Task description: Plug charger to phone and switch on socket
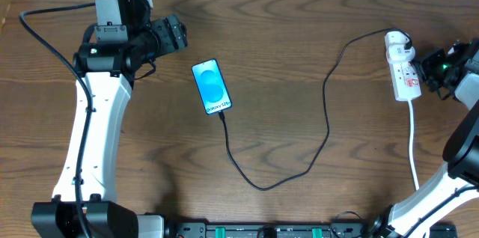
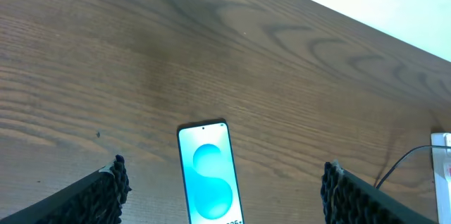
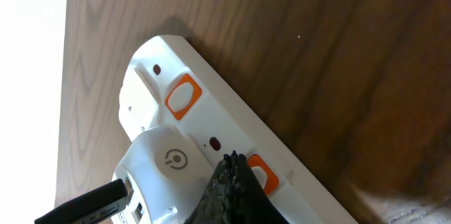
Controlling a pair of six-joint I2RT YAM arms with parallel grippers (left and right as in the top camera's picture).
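Observation:
The phone (image 1: 212, 86) lies screen up on the table, blue screen lit; it also shows in the left wrist view (image 2: 209, 182). The black charger cable (image 1: 327, 118) runs from the phone's lower edge in a loop to a white adapter (image 3: 173, 159) seated on the socket strip (image 1: 405, 77). My left gripper (image 1: 176, 34) is open and empty, its fingers (image 2: 224, 182) wide apart above the phone's top end. My right gripper (image 1: 430, 69) is shut, its fingertips (image 3: 234, 162) resting at an orange switch (image 3: 262, 173) of the socket (image 3: 310, 182).
A second orange switch (image 3: 182, 96) sits nearer the strip's end. The strip's white lead (image 1: 413, 144) runs toward the table's front. The table's far edge (image 2: 366, 20) lies beyond the phone. The socket's end (image 2: 444, 175) shows at the right of the left wrist view.

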